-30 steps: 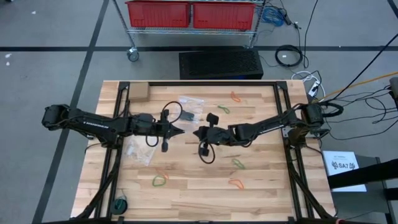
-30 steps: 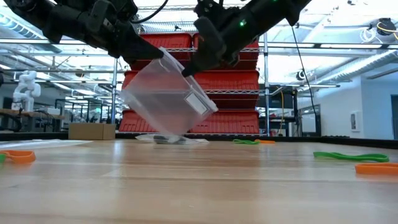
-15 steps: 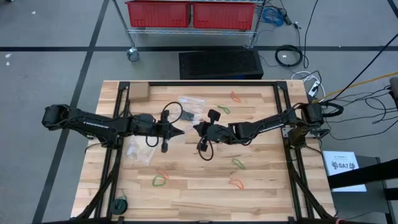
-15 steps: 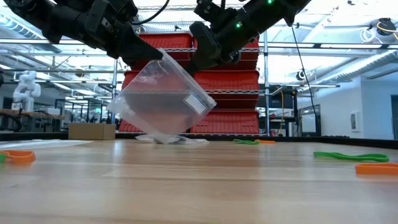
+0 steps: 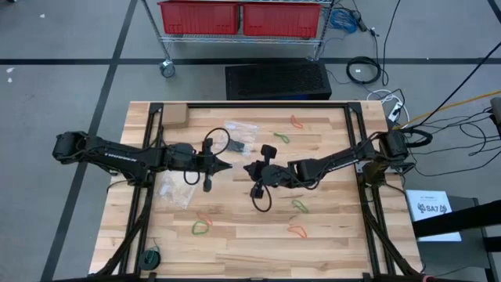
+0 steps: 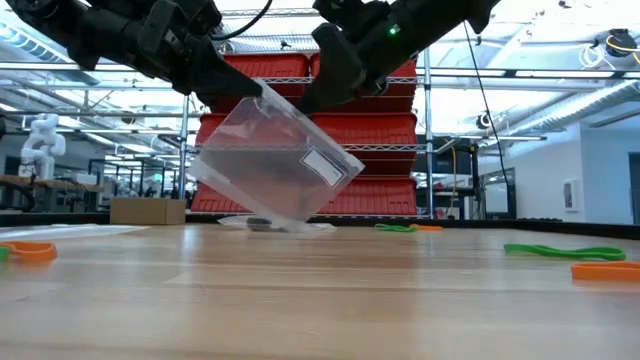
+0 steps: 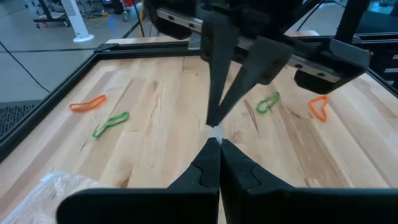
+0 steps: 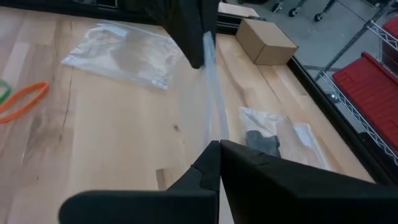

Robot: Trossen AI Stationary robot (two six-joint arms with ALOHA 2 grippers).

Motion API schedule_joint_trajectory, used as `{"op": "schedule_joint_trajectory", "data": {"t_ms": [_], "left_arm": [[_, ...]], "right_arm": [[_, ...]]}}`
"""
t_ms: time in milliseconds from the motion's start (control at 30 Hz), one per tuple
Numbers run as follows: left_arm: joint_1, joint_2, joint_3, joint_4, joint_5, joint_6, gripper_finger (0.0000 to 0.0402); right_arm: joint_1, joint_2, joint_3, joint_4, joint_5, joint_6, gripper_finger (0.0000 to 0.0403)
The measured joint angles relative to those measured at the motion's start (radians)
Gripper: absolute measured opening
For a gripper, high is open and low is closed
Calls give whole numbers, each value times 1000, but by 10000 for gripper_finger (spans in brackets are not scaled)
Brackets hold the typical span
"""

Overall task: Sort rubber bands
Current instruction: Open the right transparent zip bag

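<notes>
A clear zip bag [image 6: 272, 160] with a white label hangs over the table's middle, clear of the wood. My left gripper [image 5: 229, 165] and my right gripper [image 5: 247, 168] are both shut on its upper edge, tip to tip. From above, the bag shows only edge-on between them. Green and orange rubber bands lie flat on the wood: green [image 5: 281, 137] and orange [image 5: 297, 121] at the far right, green [image 5: 300, 206] and orange [image 5: 296, 230] at the near right, green [image 5: 201, 228] and orange [image 5: 205, 218] at the near left. My left gripper pinches the bag's top corner [image 6: 262, 88] between its two fingertips, coming from the table's left and slanting slightly down. The bag hangs tilted below it, off the table. My right gripper pinches the same upper edge [image 6: 298, 108] just beside the left fingertips [image 7: 214, 144], coming from the table's right and slanting down. The thin edge [image 8: 213, 106] runs away from its tips toward the other gripper.
Another clear bag [image 5: 176, 188] lies at the left. A bag holding something black [image 5: 239, 131] lies at the far middle. A cardboard box [image 5: 173, 116] sits at the far left corner. A dark metal frame [image 5: 356, 141] runs around the table.
My right gripper has swayed a little toward the far edge and back toward the near edge. The hanging bag has swung with it: its lower end swung left, then back, and its labelled corner now sits slightly farther right. My left gripper has kept still.
</notes>
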Motion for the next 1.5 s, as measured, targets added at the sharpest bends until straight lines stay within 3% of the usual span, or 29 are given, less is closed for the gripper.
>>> {"op": "schedule_joint_trajectory", "data": {"t_ms": [133, 300, 767, 967, 1100, 1233, 1500], "left_arm": [[0, 0, 0, 0, 0, 0, 0], [0, 0, 0, 0, 0, -1, 0], [0, 0, 0, 11, 0, -23, 0], [0, 0, 0, 13, 0, -23, 0], [0, 0, 0, 28, 0, -24, 0], [0, 0, 0, 29, 0, -25, 0], [0, 0, 0, 36, 0, -26, 0]], "right_arm": [[1, 0, 0, -4, -9, 19, 0], [-23, 8, 0, 4, -114, 54, 0], [-94, 77, 0, 159, -129, 61, 0], [-104, 77, 0, 174, -382, 51, 0], [-96, 77, 0, 185, -319, 78, 3], [-99, 77, 0, 185, -280, 82, 41], [-124, 78, 0, 202, -288, 146, 168]]}}
